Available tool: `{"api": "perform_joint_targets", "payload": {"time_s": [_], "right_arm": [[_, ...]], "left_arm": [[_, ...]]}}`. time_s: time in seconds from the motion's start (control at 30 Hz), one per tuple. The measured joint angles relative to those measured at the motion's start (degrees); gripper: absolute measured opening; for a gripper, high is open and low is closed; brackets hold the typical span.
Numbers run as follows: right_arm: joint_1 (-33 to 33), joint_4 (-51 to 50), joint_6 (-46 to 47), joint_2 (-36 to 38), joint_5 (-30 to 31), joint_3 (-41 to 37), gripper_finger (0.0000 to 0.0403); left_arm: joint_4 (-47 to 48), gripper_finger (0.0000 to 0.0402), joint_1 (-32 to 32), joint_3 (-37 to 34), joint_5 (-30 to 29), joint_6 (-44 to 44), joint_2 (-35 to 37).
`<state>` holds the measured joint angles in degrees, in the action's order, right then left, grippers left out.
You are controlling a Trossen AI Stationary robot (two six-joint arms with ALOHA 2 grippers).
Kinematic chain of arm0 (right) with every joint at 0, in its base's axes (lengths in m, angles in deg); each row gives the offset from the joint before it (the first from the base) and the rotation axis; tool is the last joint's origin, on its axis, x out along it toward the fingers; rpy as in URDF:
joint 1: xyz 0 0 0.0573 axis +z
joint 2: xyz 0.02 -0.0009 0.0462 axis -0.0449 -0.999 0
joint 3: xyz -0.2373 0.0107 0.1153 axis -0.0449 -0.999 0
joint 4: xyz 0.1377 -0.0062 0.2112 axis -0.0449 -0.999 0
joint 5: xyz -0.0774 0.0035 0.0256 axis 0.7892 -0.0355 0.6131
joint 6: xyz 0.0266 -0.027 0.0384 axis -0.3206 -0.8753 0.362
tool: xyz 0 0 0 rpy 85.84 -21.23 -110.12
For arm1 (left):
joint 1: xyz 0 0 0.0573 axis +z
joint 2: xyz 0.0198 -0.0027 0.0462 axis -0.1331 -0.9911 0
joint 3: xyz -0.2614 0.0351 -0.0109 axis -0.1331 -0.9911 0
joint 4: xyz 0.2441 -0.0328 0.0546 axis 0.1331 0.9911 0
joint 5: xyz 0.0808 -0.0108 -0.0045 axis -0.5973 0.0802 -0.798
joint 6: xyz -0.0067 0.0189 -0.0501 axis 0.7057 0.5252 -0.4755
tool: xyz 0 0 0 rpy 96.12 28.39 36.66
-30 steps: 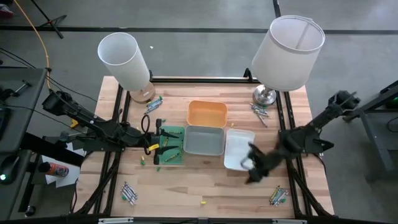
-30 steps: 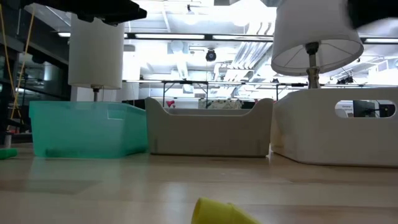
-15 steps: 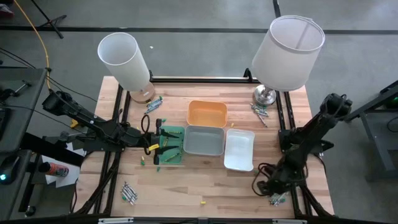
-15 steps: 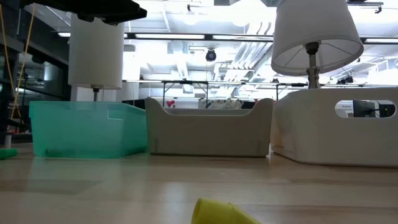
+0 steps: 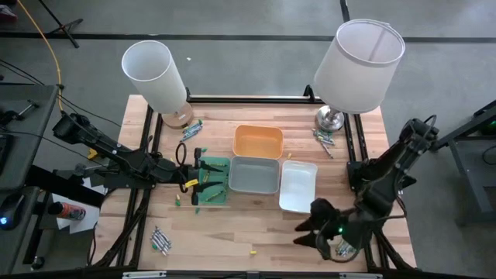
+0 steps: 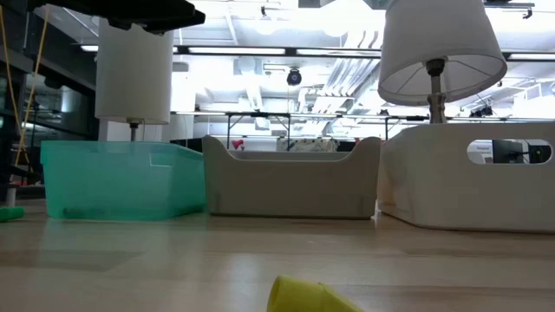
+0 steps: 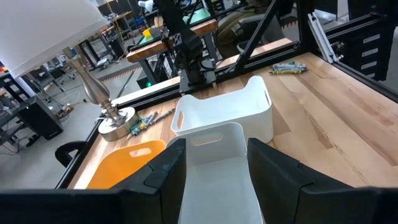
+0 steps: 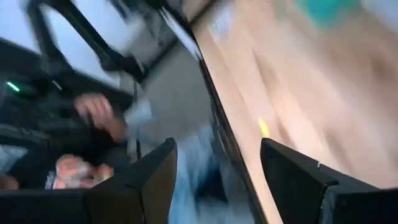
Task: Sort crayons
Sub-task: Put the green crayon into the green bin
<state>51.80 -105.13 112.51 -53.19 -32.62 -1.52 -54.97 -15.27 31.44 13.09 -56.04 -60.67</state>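
Nearest the table's front edge, right side, the right gripper (image 5: 316, 229) hangs high by a small crayon bundle (image 5: 346, 246), fingers spread wide w/ nothing between them in the right wrist view. One loose yellow crayon (image 5: 251, 252) lies alone near the front edge, mid-table; another bundle (image 5: 160, 240) sits front-left.

Mid-table: the white tray (image 5: 298, 187), grey tray (image 5: 254, 175) and green tray (image 5: 211, 181) stand in a row, orange tray (image 5: 258, 142) just behind. The left gripper (image 5: 194, 177) waits over the green tray, fingers apart, holding nothing. A few green bits lie beside that tray.

Far side: more crayons by the left lamp base (image 5: 177, 118) and the right lamp base (image 5: 329, 118).

Risks, as I judge: the wrist view is smeared, so the arm looks to be swinging; coming in fast could scatter the front-right bundle or knock sticks off the edge, which is close. Sticks are thin and bunched, so open fingers may pinch two at once or roll one away.
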Motion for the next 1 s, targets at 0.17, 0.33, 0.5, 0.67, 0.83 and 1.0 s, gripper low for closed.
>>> {"api": "perform_joint_targets", "payload": {"time_s": [0.17, 0.33, 0.5, 0.67, 0.83, 1.0], "right_arm": [[-3.56, -3.59, -11.72, -10.09, -9.3, 15.59, 0.0224], [-6.41, -35.39, -4.76, -21.96, -22.95, 34.05, 0.0224], [-6.58, -67.64, 5.39, -30.69, -33.06, 43.33, 0.0224], [-5.14, -65.62, 7.33, -31.58, -38.59, 36.92, 0.0224], [-4.32, -66.54, 12.64, -30.47, -50.15, 25.36, 0.0224], [-2.62, -54.14, 20.95, -26.1, -56.37, 12.1, 0.0224]], "left_arm": [[0.32, 0.0158, 0.0, 0.0, -0.01, -0.01, 0.0], [0.33, 0.0158, 0.0, 0.0, 0.0, -0.03, 0.0], [0.35, 0.0158, 0.0, 0.0, 0.0, -0.1, 0.0], [0.55, 0.0158, 0.0, 0.0, 0.0, -0.11, 0.0], [0.54, 0.0158, 0.0, 0.0, 0.0, -0.07, 0.0], [0.3, 0.0158, 0.01, 0.0, 0.0, -0.07, 0.0]]}}
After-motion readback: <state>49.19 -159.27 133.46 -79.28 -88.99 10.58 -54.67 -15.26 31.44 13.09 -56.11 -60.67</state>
